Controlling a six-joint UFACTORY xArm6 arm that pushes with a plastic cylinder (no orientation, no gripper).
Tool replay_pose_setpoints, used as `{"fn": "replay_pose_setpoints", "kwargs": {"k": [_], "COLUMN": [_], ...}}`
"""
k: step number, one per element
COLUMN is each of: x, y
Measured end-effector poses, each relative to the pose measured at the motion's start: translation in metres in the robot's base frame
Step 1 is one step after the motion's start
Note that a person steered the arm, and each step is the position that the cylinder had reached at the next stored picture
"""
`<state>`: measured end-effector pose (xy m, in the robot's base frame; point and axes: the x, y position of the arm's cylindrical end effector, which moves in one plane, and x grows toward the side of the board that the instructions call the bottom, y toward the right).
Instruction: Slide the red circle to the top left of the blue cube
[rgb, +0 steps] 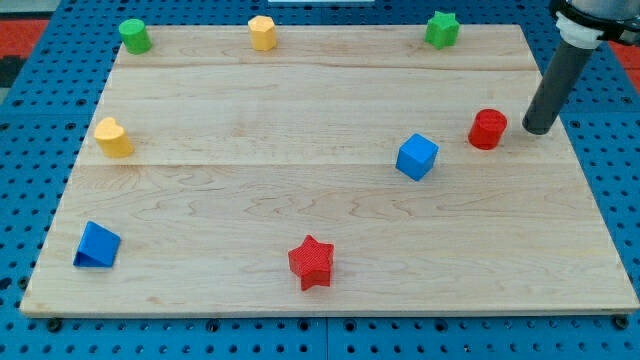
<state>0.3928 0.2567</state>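
Observation:
The red circle (488, 129), a short red cylinder, stands on the wooden board at the view's right. The blue cube (417, 157) sits just to its lower left, a small gap between them. My tip (539, 130) rests on the board just to the right of the red circle, a narrow gap apart from it. The dark rod rises from the tip toward the view's top right corner.
A green cylinder (134, 36), a yellow hexagonal block (262, 33) and a green star (441, 29) line the board's top edge. A yellow heart-like block (113, 138) sits at the left, a blue triangular block (97, 246) lower left, a red star (311, 262) bottom middle.

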Motion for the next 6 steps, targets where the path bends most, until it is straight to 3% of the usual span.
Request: {"fn": "replay_pose_setpoints", "kwargs": {"k": [2, 5, 6], "x": [0.004, -0.011, -0.011], "y": [-0.023, -0.219, -0.205]}}
